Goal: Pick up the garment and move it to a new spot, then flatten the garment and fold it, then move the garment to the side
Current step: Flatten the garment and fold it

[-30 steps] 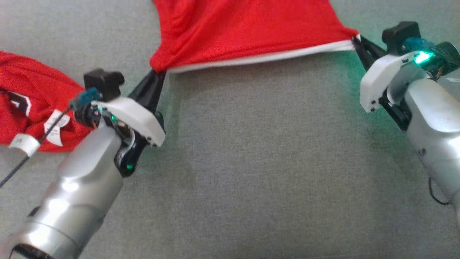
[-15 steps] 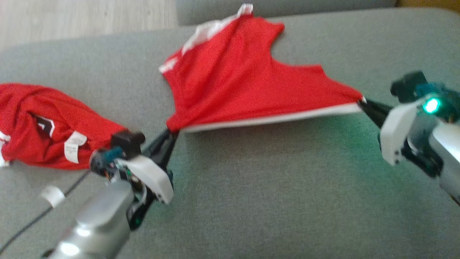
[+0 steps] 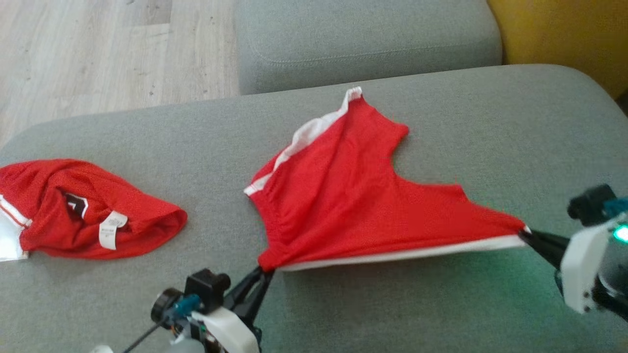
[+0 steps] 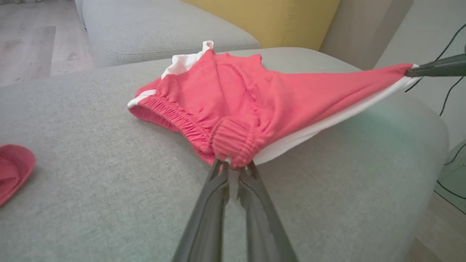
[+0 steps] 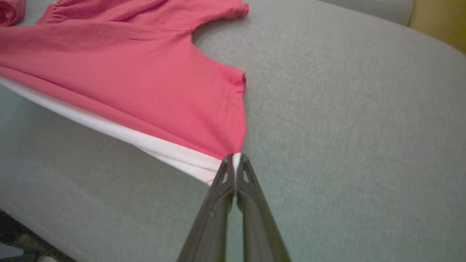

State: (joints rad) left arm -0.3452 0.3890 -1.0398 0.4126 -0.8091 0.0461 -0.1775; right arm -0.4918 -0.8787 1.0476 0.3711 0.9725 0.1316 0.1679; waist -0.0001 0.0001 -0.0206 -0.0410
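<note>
The garment (image 3: 353,206) is strung between the two tools, so its taut near edge runs side to side across the robot. That line is what the next move depends on. The left tool (image 3: 262,274) is clamped on a bunched end of the elastic waistband, and the right tool (image 3: 526,236) is pinched tight on the corner of a leg hem, with a sliver of white caught between its tips. Each arm holds one end, so neither is nearer. From both tools the cloth spreads away from the robot, towards the far side of the grey cushion (image 3: 441,304).

The garment looks like red mesh shorts with a white band along the stretched edge. That edge seems lifted a little, with shadow under it, while the far part rests on the cushion in loose ridges and is not yet flat. My guess is that an even pull and lowering would smooth it.

A second red cloth (image 3: 88,215) lies crumpled well to the left.
</note>
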